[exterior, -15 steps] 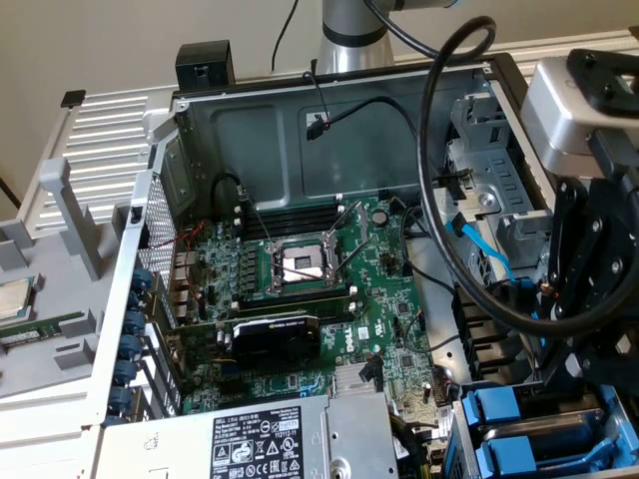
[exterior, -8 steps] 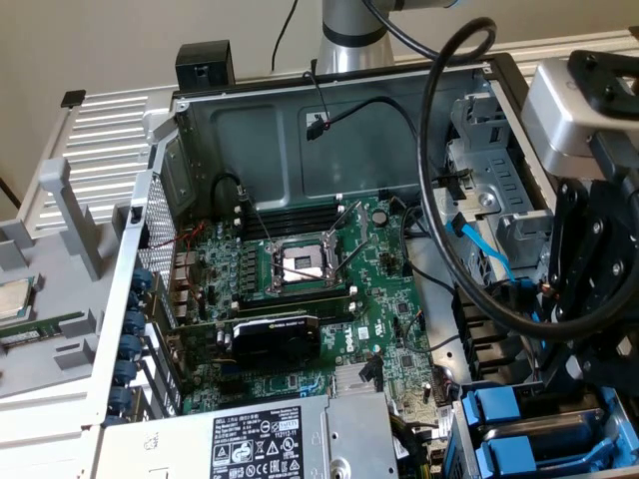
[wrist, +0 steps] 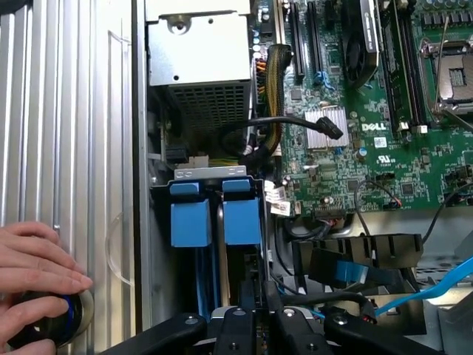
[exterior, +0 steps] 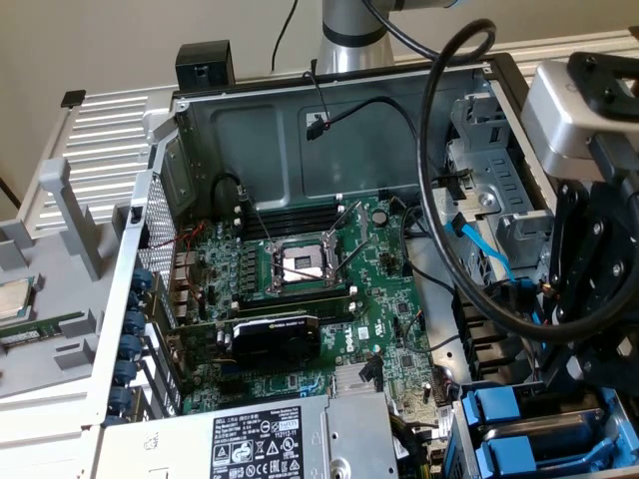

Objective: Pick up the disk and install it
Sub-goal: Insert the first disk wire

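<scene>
Hand: a person's hand point(wrist: 37, 277) holds a round black object on the ribbed panel point(wrist: 66, 111).
Disk: your disk point(wrist: 242, 220) sits in the drive cage point(wrist: 211, 173), blue frame outward, apparently on its rails.
Claw: your claw point(wrist: 257, 314) hangs over it, pinched almost closed, with no hold visible.

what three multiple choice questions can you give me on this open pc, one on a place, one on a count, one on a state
1. Where do the blue drive carriers sit in the exterior view?
A) at the lower right of the case
B) on the middle of the motherboard
C) outside the case, on the left

2. How many blue carrier fronts stand side by side in the wrist view?
A) one
B) two
C) four

3. What state is the processor socket in?
A) under a fan cooler
B) uncovered, no cooler on it
C) taped over

Answers:
1 A, they fill the case's lower right corner.
2 B, two blue fronts stand next to each other ahead of the gripper.
3 B, its metal frame and levers are in plain sight.
</scene>
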{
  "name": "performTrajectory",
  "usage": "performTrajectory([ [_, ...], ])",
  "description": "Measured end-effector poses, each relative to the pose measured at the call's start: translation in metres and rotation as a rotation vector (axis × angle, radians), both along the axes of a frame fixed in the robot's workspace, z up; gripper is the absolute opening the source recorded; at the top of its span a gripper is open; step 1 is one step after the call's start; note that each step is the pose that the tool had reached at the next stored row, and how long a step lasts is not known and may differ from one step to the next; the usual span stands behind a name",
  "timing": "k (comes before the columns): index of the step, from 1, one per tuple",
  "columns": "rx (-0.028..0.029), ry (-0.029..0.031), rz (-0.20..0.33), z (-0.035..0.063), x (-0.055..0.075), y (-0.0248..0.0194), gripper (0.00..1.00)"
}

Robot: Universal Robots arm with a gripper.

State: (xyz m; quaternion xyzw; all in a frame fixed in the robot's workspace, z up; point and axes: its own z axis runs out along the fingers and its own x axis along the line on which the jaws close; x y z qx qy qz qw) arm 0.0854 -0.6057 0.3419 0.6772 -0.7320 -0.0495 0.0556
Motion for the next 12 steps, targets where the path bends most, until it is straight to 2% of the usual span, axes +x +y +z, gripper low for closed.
performTrajectory([
  [7, 0.0001, -0.0063, -0.002, -0.0004, -0.0017, 0.0000, 0.16],
  [12, 0.0001, -0.0078, -0.003, -0.0005, -0.0022, 0.0000, 0.16],
])
